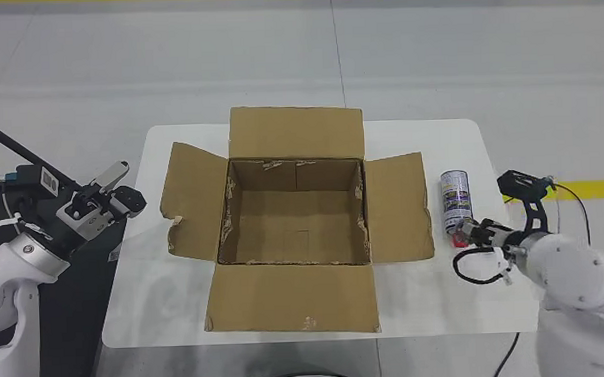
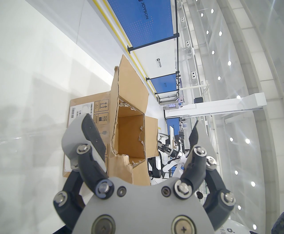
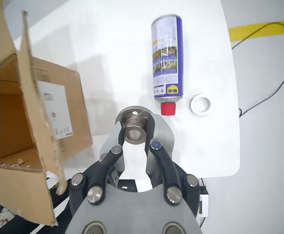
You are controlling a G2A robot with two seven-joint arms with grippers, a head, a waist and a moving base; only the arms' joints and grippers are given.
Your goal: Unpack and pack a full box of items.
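Box [image 1: 298, 214]: one, cardboard, in the middle of the table [image 1: 426, 294] in the top view; all four flaps are folded outward and its brown floor shows.
Spray can [image 1: 454, 199]: one, lying on its side right of the box, apart from the right flap, red cap toward the frame's bottom.
Tape roll [image 3: 200, 104]: one, white, lying flat just beside the can's cap.
Metal part [image 3: 131, 115]: one flanged steel sleeve.
Right jaws: pinching the metal part near the table's right edge, over the can's red-cap end in the top view.
Left jaws: spread wide, off the table's left edge, facing the box.
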